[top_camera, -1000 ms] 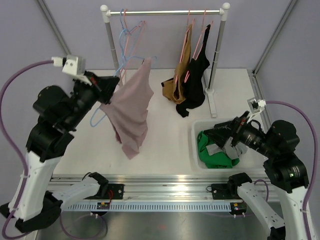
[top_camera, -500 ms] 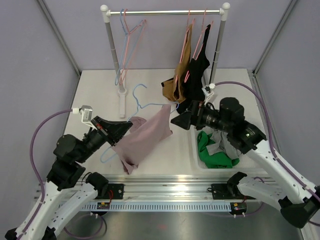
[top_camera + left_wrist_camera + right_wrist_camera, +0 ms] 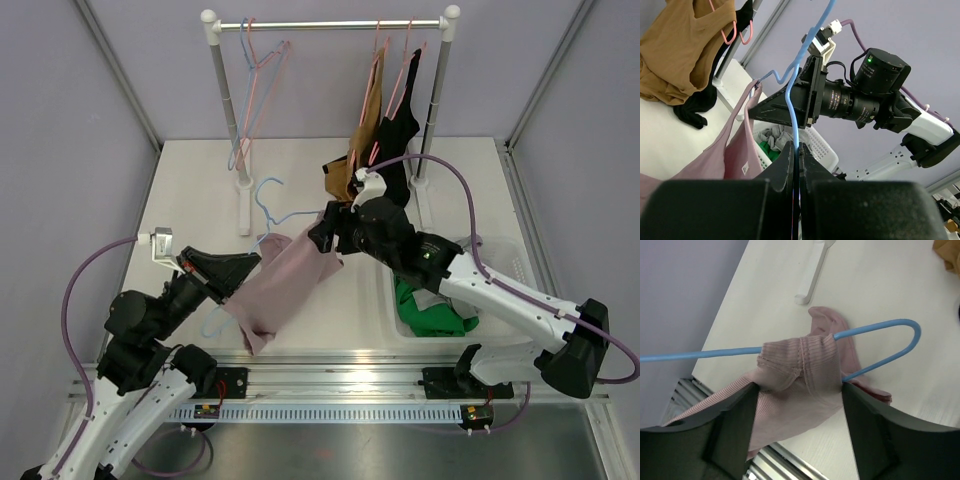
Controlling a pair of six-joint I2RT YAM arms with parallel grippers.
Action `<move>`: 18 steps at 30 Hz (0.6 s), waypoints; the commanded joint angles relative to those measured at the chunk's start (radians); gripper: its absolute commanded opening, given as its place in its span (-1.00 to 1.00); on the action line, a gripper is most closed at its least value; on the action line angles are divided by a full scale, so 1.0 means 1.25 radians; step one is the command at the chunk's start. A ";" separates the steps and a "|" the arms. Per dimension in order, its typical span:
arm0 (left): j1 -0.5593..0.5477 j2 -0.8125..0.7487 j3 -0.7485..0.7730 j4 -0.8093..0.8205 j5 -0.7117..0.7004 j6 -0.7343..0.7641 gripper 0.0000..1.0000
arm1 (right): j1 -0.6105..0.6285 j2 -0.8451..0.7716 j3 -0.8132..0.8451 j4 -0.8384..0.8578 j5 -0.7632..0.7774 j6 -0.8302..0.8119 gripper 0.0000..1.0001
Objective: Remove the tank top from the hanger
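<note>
left gripper (image 3: 796,150): clenched on the wire of the blue hanger (image 3: 792,100), low on the wire and below the hook. in the top view the left gripper (image 3: 250,264) sits over the near left part of the bench (image 3: 190,190), pointing right.

pink tank top (image 3: 285,285): on the hanger, over the middle of the bench, slanting from the right gripper down toward the near edge. cannot tell whether its lower end rests on the bench. the hanger hook (image 3: 265,195) sticks out toward the far edge.

right gripper (image 3: 799,390): released, jaws wide apart, one on each side of the bunched shoulder strap where it wraps the hanger wire. the ribbed fabric (image 3: 800,370) fills the gap between them and is not pinched. from above, the right gripper (image 3: 322,232) meets the upper end of the garment.

along the far edge: clothes rack (image 3: 330,24) with empty blue and pink hangers (image 3: 255,70) on its left, and a brown garment (image 3: 365,130) and a black garment (image 3: 395,160) on its right.

near right corner: white bin (image 3: 503,262) holding a green cloth (image 3: 425,310).
</note>
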 commanded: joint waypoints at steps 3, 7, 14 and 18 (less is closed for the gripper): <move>-0.003 -0.010 0.006 0.037 -0.019 -0.008 -1.00 | 0.010 0.011 0.054 0.048 0.121 -0.042 0.19; -0.003 -0.021 0.009 0.015 -0.035 0.005 -1.00 | 0.010 0.008 0.041 0.051 0.144 -0.055 -0.22; -0.003 -0.029 0.030 -0.050 -0.060 0.030 -1.00 | 0.010 0.000 0.024 0.035 0.196 -0.081 -1.00; -0.003 -0.026 0.069 -0.134 -0.079 0.062 -1.00 | -0.001 -0.006 0.027 0.002 0.270 -0.119 -1.00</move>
